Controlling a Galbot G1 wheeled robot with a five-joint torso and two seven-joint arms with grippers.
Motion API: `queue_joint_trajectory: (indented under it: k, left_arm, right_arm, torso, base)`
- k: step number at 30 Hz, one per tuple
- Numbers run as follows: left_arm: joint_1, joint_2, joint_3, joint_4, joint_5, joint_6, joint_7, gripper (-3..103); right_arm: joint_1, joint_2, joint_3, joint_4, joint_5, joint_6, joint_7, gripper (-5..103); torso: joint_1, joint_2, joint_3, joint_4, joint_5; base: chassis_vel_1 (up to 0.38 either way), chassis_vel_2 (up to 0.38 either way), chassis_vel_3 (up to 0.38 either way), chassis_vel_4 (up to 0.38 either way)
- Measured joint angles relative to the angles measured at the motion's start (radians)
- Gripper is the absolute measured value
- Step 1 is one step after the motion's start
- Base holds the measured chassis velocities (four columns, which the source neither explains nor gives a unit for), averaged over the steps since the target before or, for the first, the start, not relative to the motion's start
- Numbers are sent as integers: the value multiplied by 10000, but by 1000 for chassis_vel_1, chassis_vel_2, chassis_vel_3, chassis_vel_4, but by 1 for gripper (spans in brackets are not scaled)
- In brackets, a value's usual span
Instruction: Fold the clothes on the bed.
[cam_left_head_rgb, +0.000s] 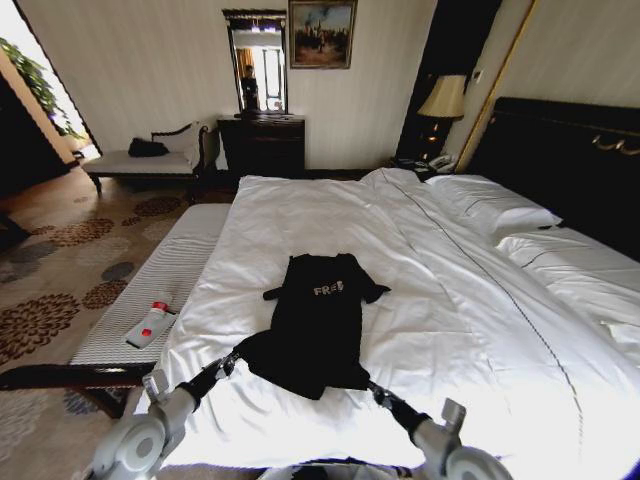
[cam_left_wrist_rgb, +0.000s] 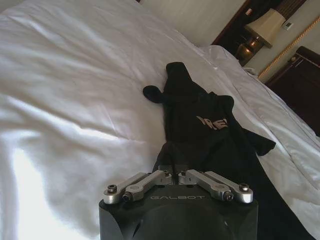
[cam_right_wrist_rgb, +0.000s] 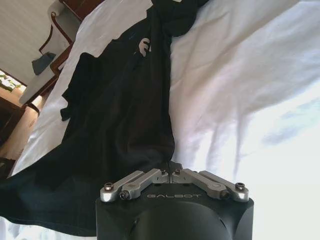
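Note:
The clothes, a black T-shirt (cam_left_head_rgb: 318, 315) with white chest lettering, lie lengthwise on the white bed (cam_left_head_rgb: 460, 330), collar away from me. The near hem is lifted slightly. My left gripper (cam_left_head_rgb: 236, 359) is shut on the hem's left corner, and my right gripper (cam_left_head_rgb: 376, 390) is shut on its right corner. In the left wrist view the gripper (cam_left_wrist_rgb: 175, 173) pinches the black fabric, and the T-shirt (cam_left_wrist_rgb: 200, 125) stretches away over the sheet. The right wrist view has the other gripper (cam_right_wrist_rgb: 171, 173) closed on the T-shirt (cam_right_wrist_rgb: 125, 110) edge, which hangs slack from it.
A grey striped bench (cam_left_head_rgb: 175, 270) runs along the bed's left side with a white red-capped bottle (cam_left_head_rgb: 150, 324) on it. Pillows (cam_left_head_rgb: 490, 205) and a dark headboard (cam_left_head_rgb: 570, 160) stand at the right. A dresser (cam_left_head_rgb: 262, 145) and a chaise (cam_left_head_rgb: 150, 160) line the far wall.

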Motion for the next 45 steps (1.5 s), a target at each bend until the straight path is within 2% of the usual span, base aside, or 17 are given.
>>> queue_joint_trajectory:
  k: [7,14,23,34,45]
  left_arm:
    - [779,-329,139,-354,568,-152,120,1]
    - [1257,-441,-280,-478,671,-278,229,1]
    - [1264,-230,-501,-546,629,-262,165,1]
    - [1776,-586,159,-338,1521,-366,213,1]
    - [2070,-644,67,-152,1776,-385,186,1]
  right_arm:
    - [-430,-53,183,244,-351,-208,83,0]
    - [-632,-892,1116,290,-51,-467,193,0]
    - [-489,-1574,1550,136,176,-737,313,0]
    - [-1125,-1482,1379,335,-368,-910,309,0]
    - [-1304,-1266,974,303,-888,-871,253,0]
  torso:
    - [0,0,0,1,0]
    - [0,0,0,2,-2]
    - [0,0,0,0,-1]
    - [0,0,0,1,-3]
    - [-1,0,0,0,-3]
  base:
    - [0,0,0,0]
    - [0,0,0,0]
    - [0,0,0,0]
    - [0,0,0,0]
    - [0,0,0,0]
